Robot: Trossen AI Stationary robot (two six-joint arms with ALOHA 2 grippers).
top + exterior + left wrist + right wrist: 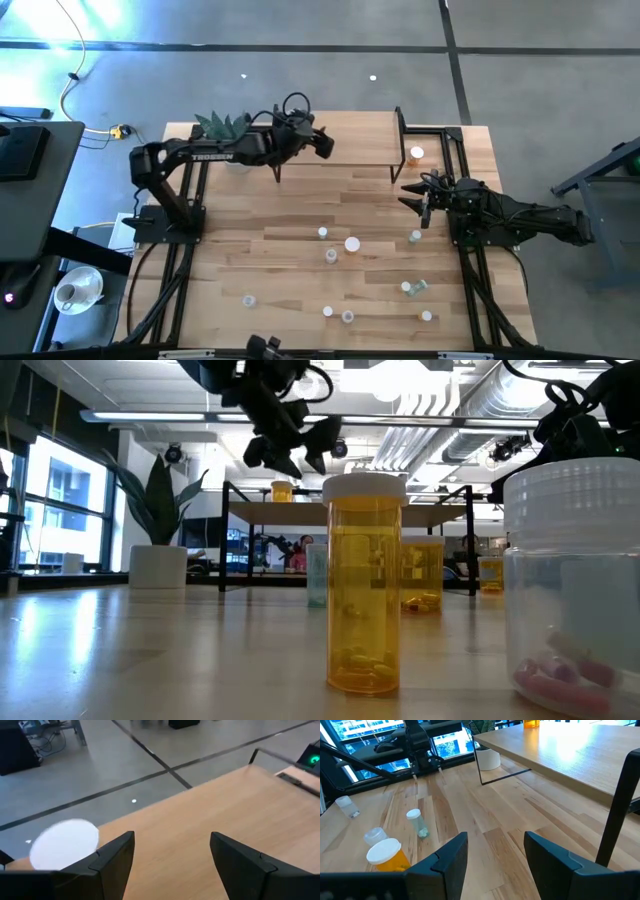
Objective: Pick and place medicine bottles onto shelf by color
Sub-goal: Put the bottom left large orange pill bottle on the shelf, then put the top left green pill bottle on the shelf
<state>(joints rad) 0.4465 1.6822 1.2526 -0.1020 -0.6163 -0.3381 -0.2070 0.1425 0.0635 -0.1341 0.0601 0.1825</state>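
Both grippers stand with jaws parted and hold nothing. Left gripper [322, 141]: fingers [112, 862] spread wide, hovering above the left part of the shelf [345, 140]; bare shelf board shows between them, and a white cap [64, 842] sits just beside one finger. Right gripper [412, 194]: jaws moderately open, positioned over the table [250, 230] just in front of the shelf's right end; only tabletop lies between its fingers [445, 862].

Counts, high view:
- Shelf: one, at the table's far edge.
- Bottles on the shelf: one orange bottle [416, 154] at the left end. The white cap in the left wrist view belongs to this bottle.
- Bottles on the table [352, 244]: roughly ten, scattered across the near half. Most stand upright; one [420, 287] on the right side lies tipped. Exact number and colour of the smallest ones cannot be told from above.
- Potted plant [225, 128]: one, at the far left corner, just beside the shelf.
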